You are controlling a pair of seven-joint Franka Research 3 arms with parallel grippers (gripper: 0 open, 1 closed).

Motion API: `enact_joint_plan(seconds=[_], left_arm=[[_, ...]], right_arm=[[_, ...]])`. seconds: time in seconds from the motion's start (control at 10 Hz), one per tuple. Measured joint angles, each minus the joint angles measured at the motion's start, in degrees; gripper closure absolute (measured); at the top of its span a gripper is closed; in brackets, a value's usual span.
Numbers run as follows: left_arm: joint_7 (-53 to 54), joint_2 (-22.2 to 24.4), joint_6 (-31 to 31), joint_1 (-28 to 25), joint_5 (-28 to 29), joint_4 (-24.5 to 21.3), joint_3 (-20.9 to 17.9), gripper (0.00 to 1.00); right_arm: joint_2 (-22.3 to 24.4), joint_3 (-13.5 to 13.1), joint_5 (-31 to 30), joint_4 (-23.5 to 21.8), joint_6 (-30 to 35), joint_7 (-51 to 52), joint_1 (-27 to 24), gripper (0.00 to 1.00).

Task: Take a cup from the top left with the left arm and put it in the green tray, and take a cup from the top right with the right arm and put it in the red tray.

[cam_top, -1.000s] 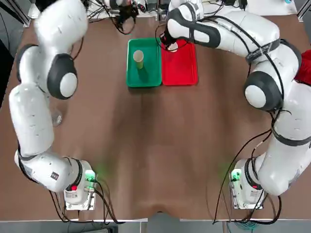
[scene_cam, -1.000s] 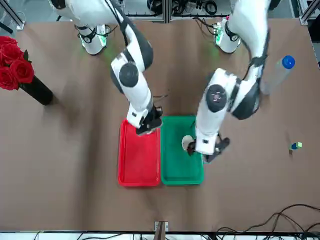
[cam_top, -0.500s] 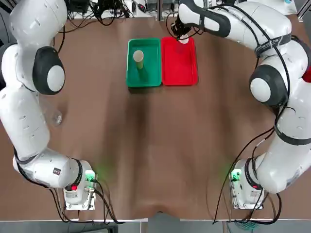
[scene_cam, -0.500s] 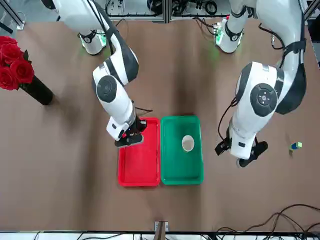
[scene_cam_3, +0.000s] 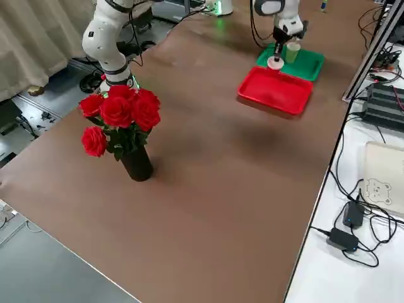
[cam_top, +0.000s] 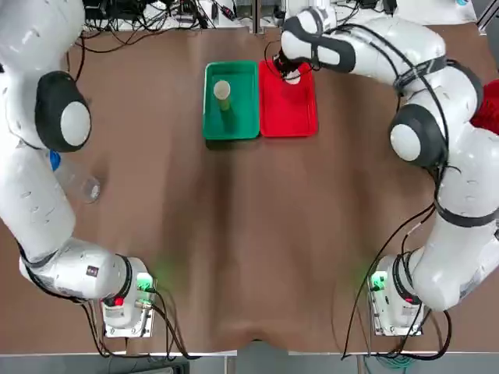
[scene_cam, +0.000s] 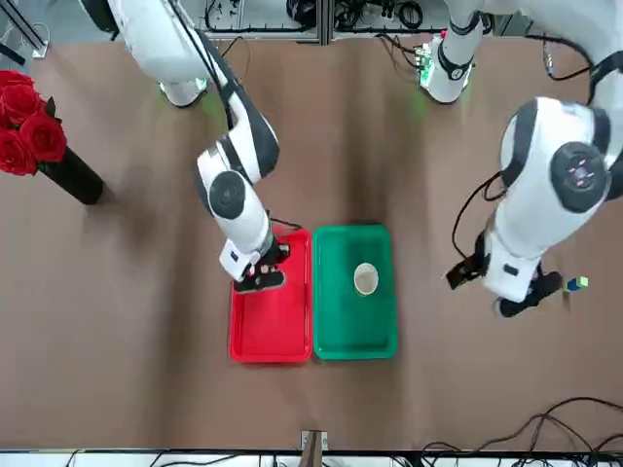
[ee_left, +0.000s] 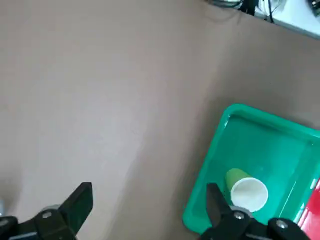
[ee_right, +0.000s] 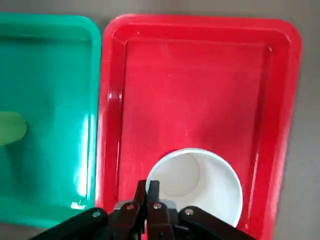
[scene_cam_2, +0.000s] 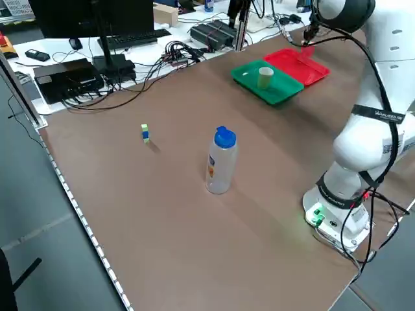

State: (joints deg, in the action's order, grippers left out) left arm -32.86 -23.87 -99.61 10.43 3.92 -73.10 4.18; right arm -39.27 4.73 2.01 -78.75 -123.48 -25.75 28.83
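Observation:
The yellow-green cup [cam_top: 222,92] [ee_left: 246,192] stands upright in the green tray [cam_top: 234,131] [ee_left: 220,150]. My left gripper [ee_left: 147,205] [scene_cam: 521,302] hangs open and empty above bare table, off to the outer side of that tray. My right gripper [cam_top: 287,72] [ee_right: 148,189] is shut on the rim of the second cup [ee_right: 200,180] [cam_top: 294,76], which shows mostly its white inside. That cup is over the far part of the red tray [cam_top: 290,113] [ee_right: 200,90]. I cannot tell whether it touches the tray floor.
A clear bottle with a blue cap [cam_top: 74,179] [scene_cam_2: 220,161] stands by the left arm. A small block [scene_cam: 577,283] sits further out. A vase of red roses [scene_cam: 39,136] stands on the right arm's side. Cables lie beyond the far table edge.
The left arm has swung away from the green tray toward its own side, leaving the yellow-green cup there. The right gripper shifted with its cup over the red tray.

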Motion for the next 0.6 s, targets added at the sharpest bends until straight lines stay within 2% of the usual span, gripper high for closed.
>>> enact_joint_plan(seconds=[0.3, 0.6], left_arm=[[13.25, 6.09, 3.63, -2.08, -1.31, -1.65, -0.02, 0.0], [22.05, 14.14, 4.29, -6.01, -3.38, -7.38, -0.02, 0.0]], right_arm=[[-1.61, -0.02, -0.03, 0.03, -3.73, 0.0, -0.01, 0.97], [-3.28, -0.15, -0.18, 0.02, -6.61, 0.0, -0.64, 0.97]])
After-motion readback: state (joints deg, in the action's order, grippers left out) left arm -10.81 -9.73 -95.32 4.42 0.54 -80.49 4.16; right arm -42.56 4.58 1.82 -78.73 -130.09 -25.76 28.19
